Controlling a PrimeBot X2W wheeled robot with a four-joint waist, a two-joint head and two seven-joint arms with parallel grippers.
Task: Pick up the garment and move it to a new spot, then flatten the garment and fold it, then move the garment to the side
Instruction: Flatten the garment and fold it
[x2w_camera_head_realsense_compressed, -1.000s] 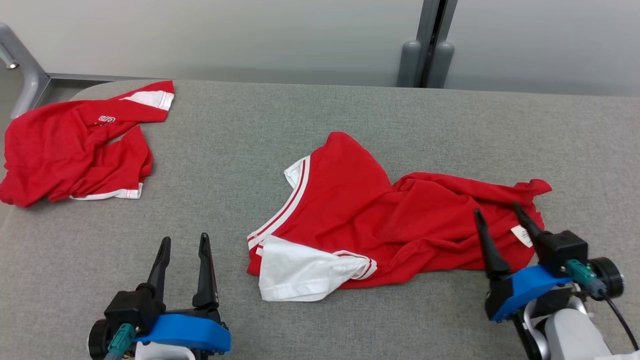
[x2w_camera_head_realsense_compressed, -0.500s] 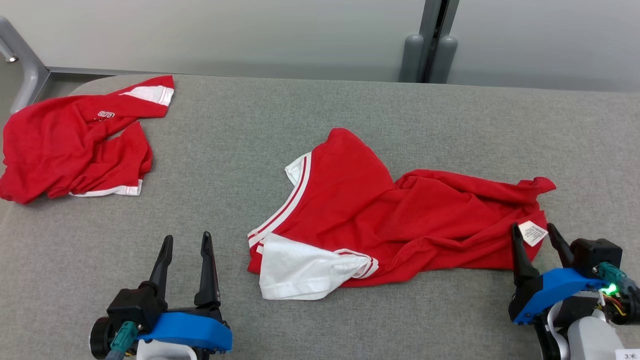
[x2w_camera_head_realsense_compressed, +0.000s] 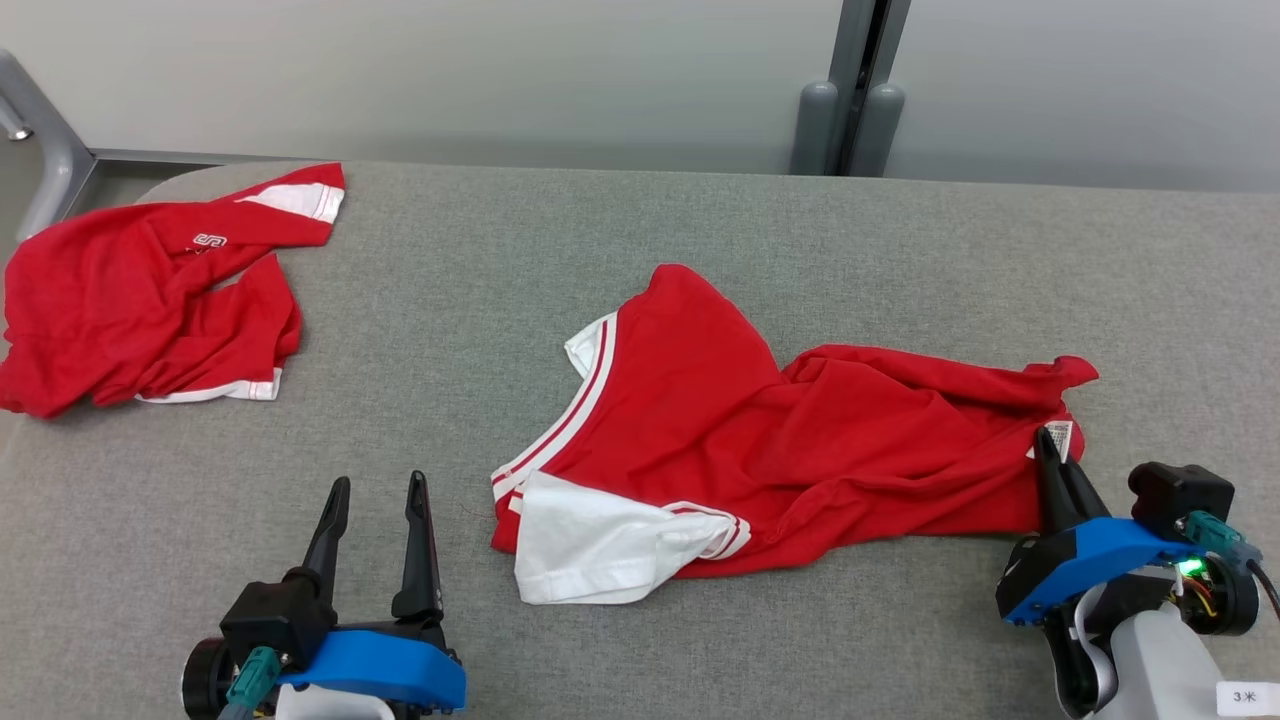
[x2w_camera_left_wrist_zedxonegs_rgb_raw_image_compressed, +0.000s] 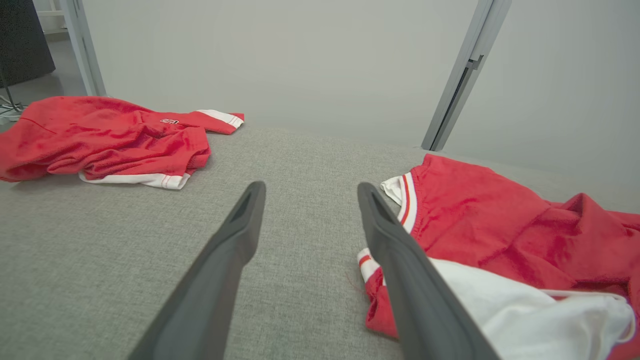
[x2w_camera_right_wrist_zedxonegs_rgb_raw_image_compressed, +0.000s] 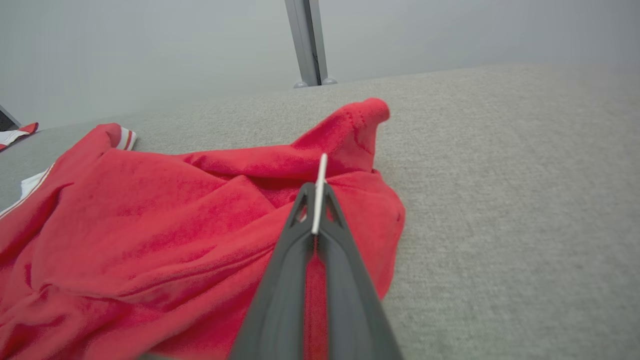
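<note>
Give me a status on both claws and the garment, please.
Right claw shut on garment at its tag. Left claw open, empty. Garment crumpled, unfolded. Second red shirt far left.

On my left the grey fabric-covered table (x2w_camera_head_realsense_compressed: 450, 330) lies bare, a broad lane between the crumpled red shirt with a white sleeve (x2w_camera_head_realsense_compressed: 760, 440) mid-table and the second rumpled red garment (x2w_camera_head_realsense_compressed: 130, 300) at the far left corner. Right of the shirt there is bare cloth too. Two grey posts (x2w_camera_head_realsense_compressed: 850, 120) stand behind the far edge.

Your head view, high, looking down on the worktop (x2w_camera_head_realsense_compressed: 640, 230), your wrist views, low and close, facing the far wall (x2w_camera_left_wrist_zedxonegs_rgb_raw_image_compressed: 300, 60), all sharing the central garment (x2w_camera_head_realsense_compressed: 800, 430).
</note>
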